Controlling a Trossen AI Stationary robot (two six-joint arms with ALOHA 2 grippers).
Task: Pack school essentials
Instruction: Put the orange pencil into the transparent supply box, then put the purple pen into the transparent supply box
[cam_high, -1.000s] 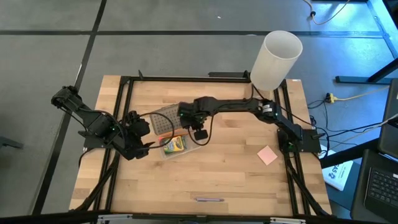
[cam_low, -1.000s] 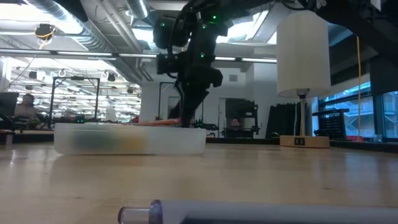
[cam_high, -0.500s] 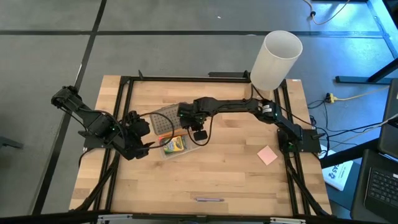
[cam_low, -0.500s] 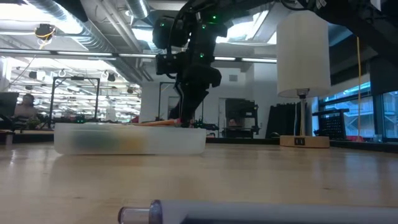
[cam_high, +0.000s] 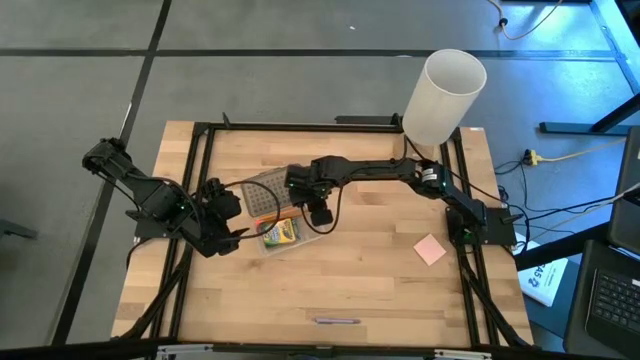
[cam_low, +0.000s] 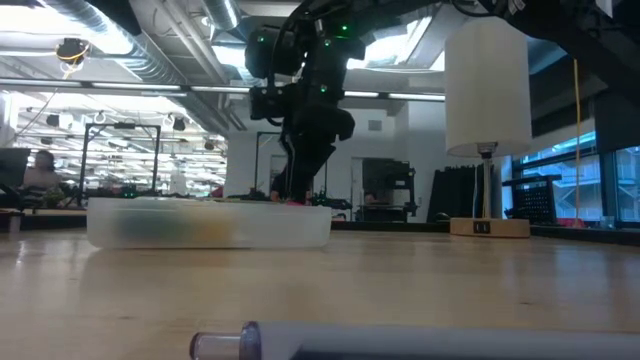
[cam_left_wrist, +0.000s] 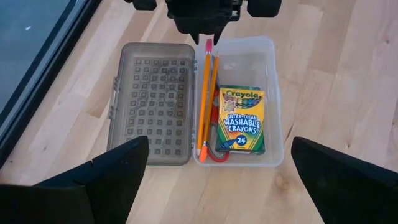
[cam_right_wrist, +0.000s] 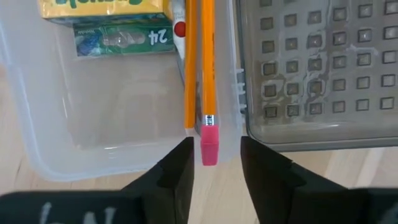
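The right gripper (cam_right_wrist: 209, 163) has just let its fingers part around the pink eraser end, leaving two orange pencils (cam_left_wrist: 206, 99) lying inside the clear case (cam_left_wrist: 271, 93) beside two crayon boxes (cam_left_wrist: 241, 119) and one pair of red-handled scissors (cam_left_wrist: 216, 154). One grey pen (cam_high: 336, 321) and one pink pad (cam_high: 430, 249) remain on the worktop (cam_high: 380, 290). The left gripper (cam_high: 238, 236) waits beside the case, fingers spread

Crayon box (cam_left_wrist: 241, 119) — "Crayola Ultra-Clean Washable Crayons 24".
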